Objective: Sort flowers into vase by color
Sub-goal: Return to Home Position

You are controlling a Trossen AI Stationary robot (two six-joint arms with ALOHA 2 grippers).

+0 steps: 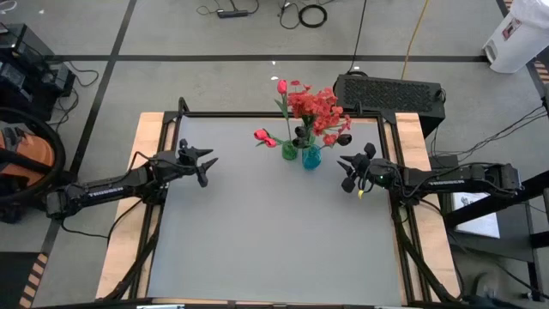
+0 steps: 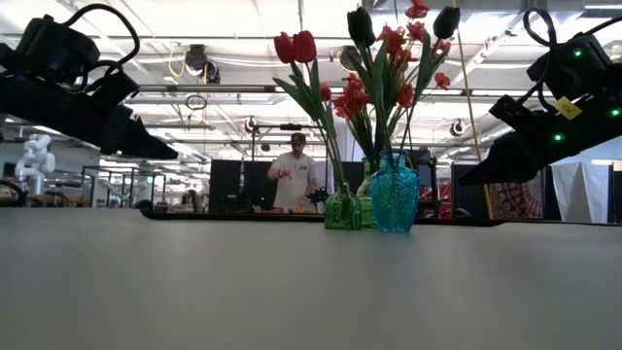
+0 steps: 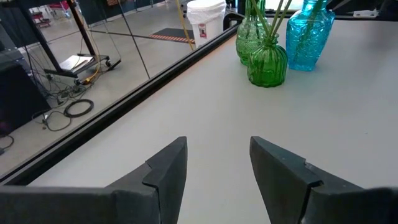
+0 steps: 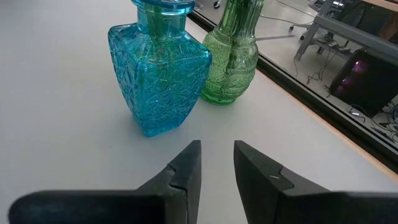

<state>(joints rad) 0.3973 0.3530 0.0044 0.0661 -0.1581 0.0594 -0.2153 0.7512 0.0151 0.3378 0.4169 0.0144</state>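
I see the flowers [image 1: 313,107] standing stems-upright in the vases [image 1: 310,157] at the bench's [image 1: 257,249] 12 o'clock, at 10 o'clock just off my right pincer [image 1: 344,174], empty and narrowly parted, the nearer one; my left pincer [image 1: 208,168], empty and wider, sits well apart at their 9 o'clock

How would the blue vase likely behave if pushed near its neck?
Likely top-heavy: the blue vase holds tall stems, with the flowers well above its narrow neck, so it may tip. Its flat-sided body should slide, not roll. It looks like glass, so probably fragile and slippery.
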